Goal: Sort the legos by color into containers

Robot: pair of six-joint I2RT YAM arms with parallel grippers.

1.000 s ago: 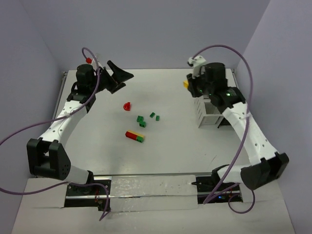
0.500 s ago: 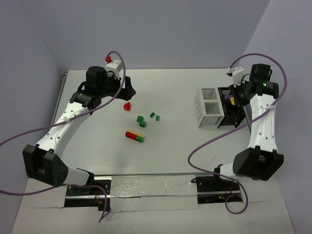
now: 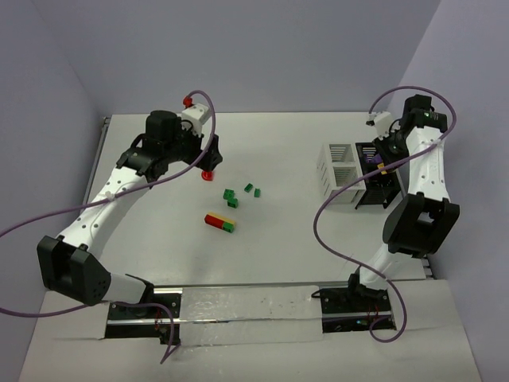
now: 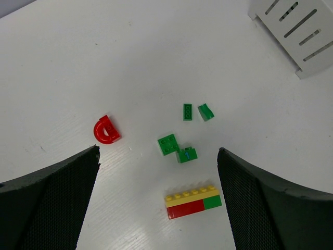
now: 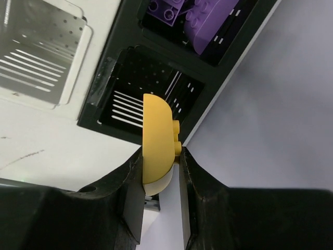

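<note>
Sorting is partly done: purple legos [image 5: 197, 15] lie in 1 compartment of the matte black tray [image 5: 171, 44] near the table's [image 3: 278, 239] right edge, just beside the white slatted box [image 3: 338, 171]. The right gripper [image 5: 160, 172] is clamped on a smooth yellow half-round brick [image 5: 157, 140] above an empty perforated compartment. Left at mid-table: 1 red arch [image 4: 106, 129], 4 small green pieces [image 4: 167, 144], and a studded yellow, red and green bar [image 4: 193, 202]. The left gripper [image 4: 158, 156] hangs over them, jaws wide apart.
</note>
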